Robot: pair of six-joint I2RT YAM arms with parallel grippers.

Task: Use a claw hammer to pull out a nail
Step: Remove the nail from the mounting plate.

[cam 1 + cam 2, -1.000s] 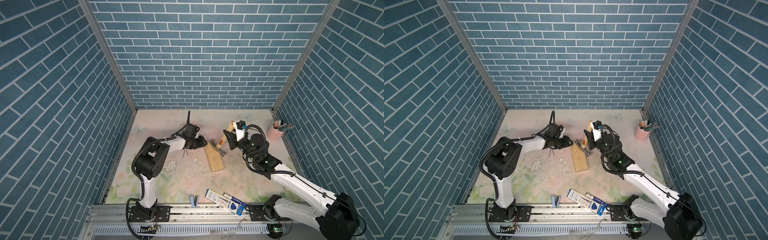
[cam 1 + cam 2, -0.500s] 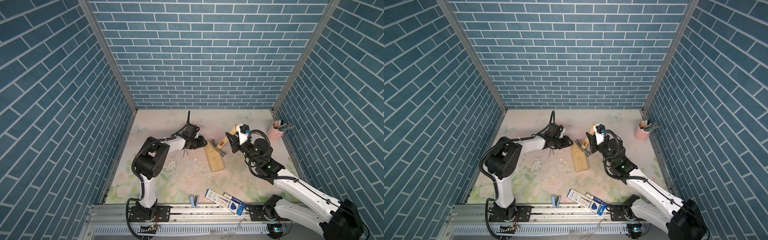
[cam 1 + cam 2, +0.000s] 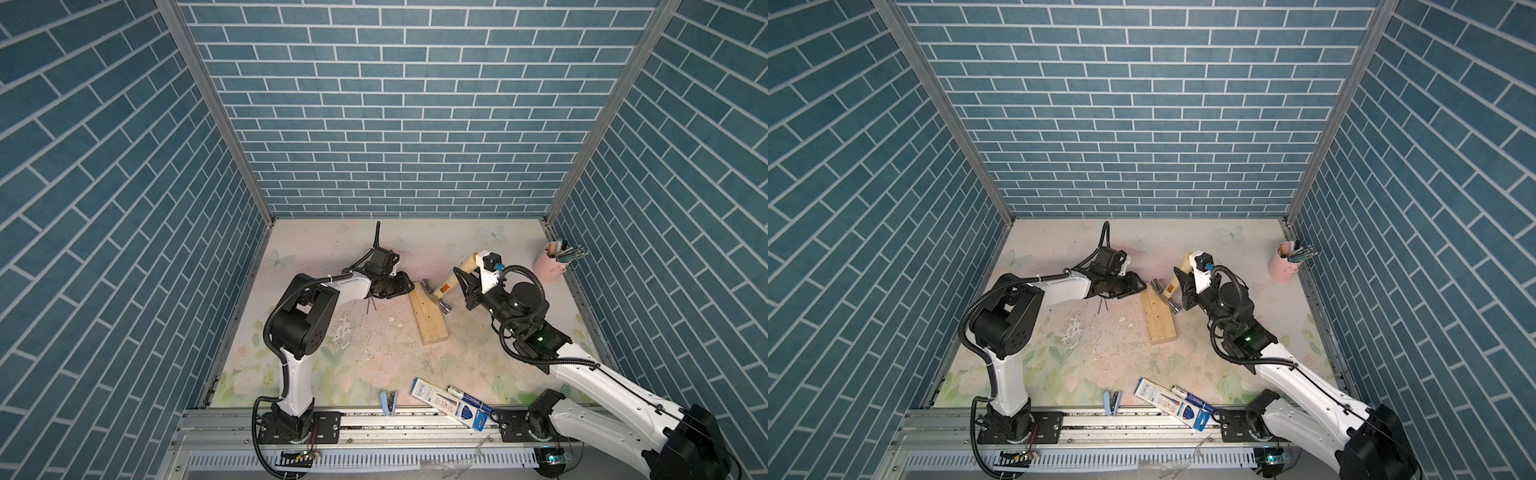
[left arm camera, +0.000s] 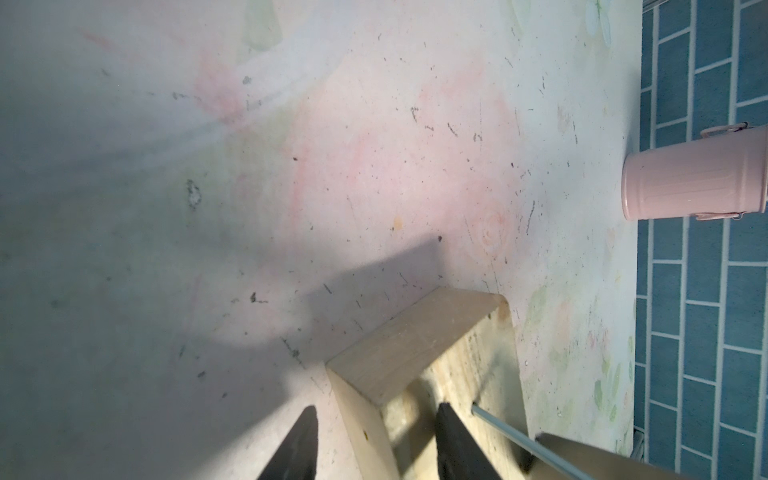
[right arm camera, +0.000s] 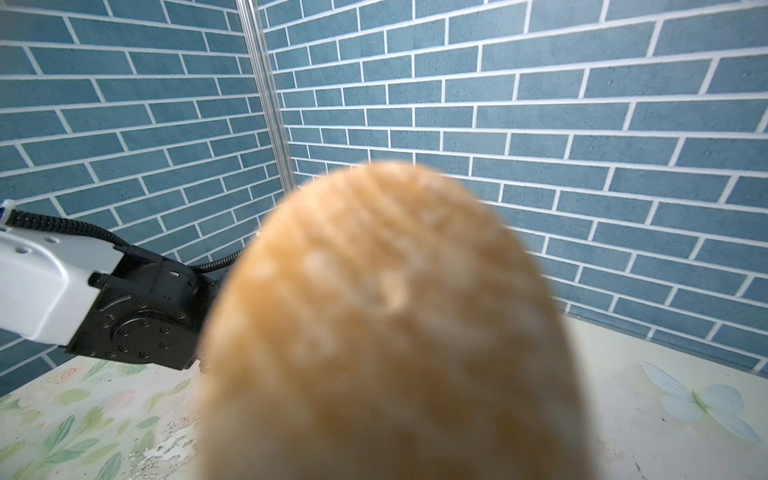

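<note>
At the bottom edge of the left wrist view, the left gripper point(image 4: 376, 409) stands with jaws apart astride a corner of the wooden block point(image 4: 415, 345); we judge it steadies the wood, though we cannot tell whether it squeezes. Right of centre in both top views, the right gripper point(image 3: 464, 286) is clamped on the claw hammer point(image 3: 445, 287), head at the block's upper end, for leverage. Only the left wrist view shows the nail point(image 4: 511, 432), slanting from the block; the right wrist view gives just the hammer's blurred butt
</note>
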